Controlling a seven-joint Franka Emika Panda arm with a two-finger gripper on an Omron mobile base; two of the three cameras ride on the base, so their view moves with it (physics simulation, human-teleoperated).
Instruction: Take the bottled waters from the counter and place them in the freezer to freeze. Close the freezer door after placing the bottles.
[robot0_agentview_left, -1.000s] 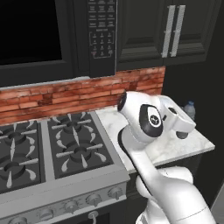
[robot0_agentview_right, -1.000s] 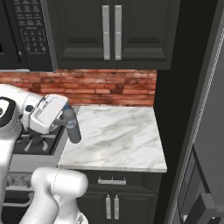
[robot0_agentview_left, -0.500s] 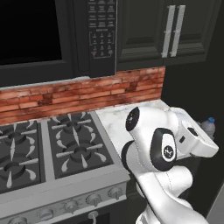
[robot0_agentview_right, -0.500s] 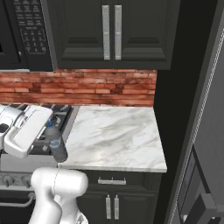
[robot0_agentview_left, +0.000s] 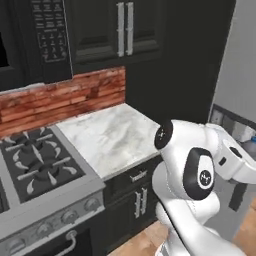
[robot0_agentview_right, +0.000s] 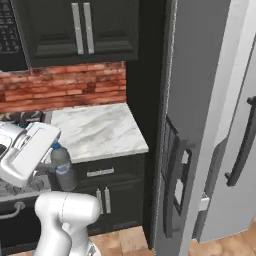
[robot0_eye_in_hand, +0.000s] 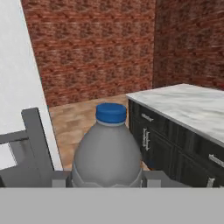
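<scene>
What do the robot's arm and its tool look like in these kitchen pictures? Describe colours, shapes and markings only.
The arm is glossy white, built of rounded, bulbous segments with black joint caps, one bearing a small pale logo. The tool has a boxy white body.

One bottle (robot0_agentview_right: 62, 165) is in sight, greyish with a blue cap, held in one gripper (robot0_agentview_right: 50, 172) at about 8 o'clock in the right base view. There is one marble counter (robot0_agentview_right: 97, 131), at 10 o'clock from the picture's middle. Above it hang two upper cabinet doors (robot0_agentview_right: 80, 27), each with one silver bar handle, at 11 o'clock. Below the counter sit one drawer (robot0_agentview_right: 100, 172) and two lower cabinet doors (robot0_agentview_right: 107, 201). One gas stove (robot0_agentview_left: 37, 165) lies at 9 o'clock in the left base view, showing four knobs (robot0_agentview_left: 90, 204). Two fridge doors (robot0_agentview_right: 200, 125) stand at 3 o'clock.
</scene>
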